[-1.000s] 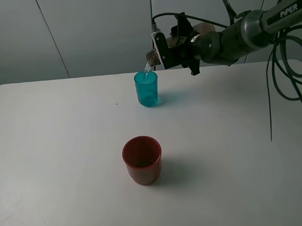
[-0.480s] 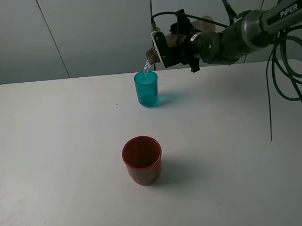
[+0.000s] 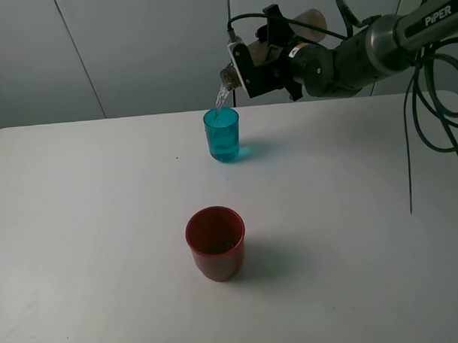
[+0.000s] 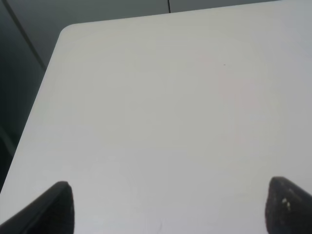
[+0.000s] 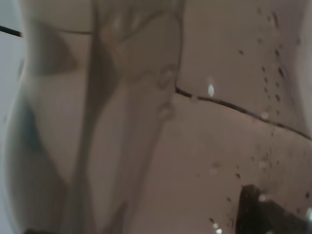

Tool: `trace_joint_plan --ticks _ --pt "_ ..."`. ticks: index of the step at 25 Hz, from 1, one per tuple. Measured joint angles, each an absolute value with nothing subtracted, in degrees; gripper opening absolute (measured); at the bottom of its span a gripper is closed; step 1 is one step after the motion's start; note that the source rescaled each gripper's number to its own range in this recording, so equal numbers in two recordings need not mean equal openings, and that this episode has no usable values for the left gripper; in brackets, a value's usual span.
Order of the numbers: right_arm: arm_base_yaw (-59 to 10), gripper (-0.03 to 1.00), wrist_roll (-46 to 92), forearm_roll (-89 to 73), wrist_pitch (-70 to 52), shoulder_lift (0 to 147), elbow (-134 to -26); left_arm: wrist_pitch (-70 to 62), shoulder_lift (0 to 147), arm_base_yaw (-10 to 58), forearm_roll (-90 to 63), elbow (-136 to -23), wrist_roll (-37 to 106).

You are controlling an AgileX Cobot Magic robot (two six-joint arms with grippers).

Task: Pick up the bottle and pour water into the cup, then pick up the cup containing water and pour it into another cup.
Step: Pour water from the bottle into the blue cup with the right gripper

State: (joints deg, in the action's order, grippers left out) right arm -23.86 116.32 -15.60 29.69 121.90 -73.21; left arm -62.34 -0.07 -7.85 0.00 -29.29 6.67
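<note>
The white table [image 3: 88, 221] fills most of the high view. Over its far edge reaches the right arm [image 3: 375, 46], a dark metal tube with "PIPER" in white letters [image 3: 437, 15] near its upper end; black cables [image 3: 429, 97] loop down beside it. The right gripper [image 3: 248, 65] is clamped on the bottle [image 3: 306, 22], which lies tilted with its neck lowest, above the teal cup's rim. In the right wrist view the bottle's brownish, droplet-flecked wall [image 5: 146, 122] fills the frame; no label can be read on it.

The red cup [image 3: 216, 243] stands upright near the middle of the table, well apart from the teal cup [image 3: 222, 134], which stands upright farther back. A thin stream of water [image 3: 220, 100] falls from the bottle's mouth into the teal cup.

The left gripper [image 4: 170, 214] hangs over a bare table corner, its dark fingertips [image 4: 53, 209] spread wide.
</note>
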Motion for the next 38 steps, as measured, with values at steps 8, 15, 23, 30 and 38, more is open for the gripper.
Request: trace_joint_plan --ticks 8,15,23,30,38 --pt "-23.64 0.00 118.28 -15.03 29.79 121.90 -73.21 -62.34 -0.07 -7.85 0.00 -29.29 6.55" --pt "-23.42 0.00 118.57 -14.57 30.03 121.90 -73.25 -62.34 -0.07 -7.85 0.00 -29.29 6.43" --pt "-23.42 0.00 119.60 -12.50 30.13 121.90 -73.25 -62.34 -0.07 -7.85 0.00 -29.29 6.43" --pt "-23.42 0.00 119.60 -9.30 30.40 121.90 -73.25 -62.34 -0.07 -7.85 0.00 -29.29 6.43" --pt "-23.42 0.00 119.64 -7.04 35.86 121.90 -73.25 -62.34 -0.07 -7.85 0.00 -29.29 6.43"
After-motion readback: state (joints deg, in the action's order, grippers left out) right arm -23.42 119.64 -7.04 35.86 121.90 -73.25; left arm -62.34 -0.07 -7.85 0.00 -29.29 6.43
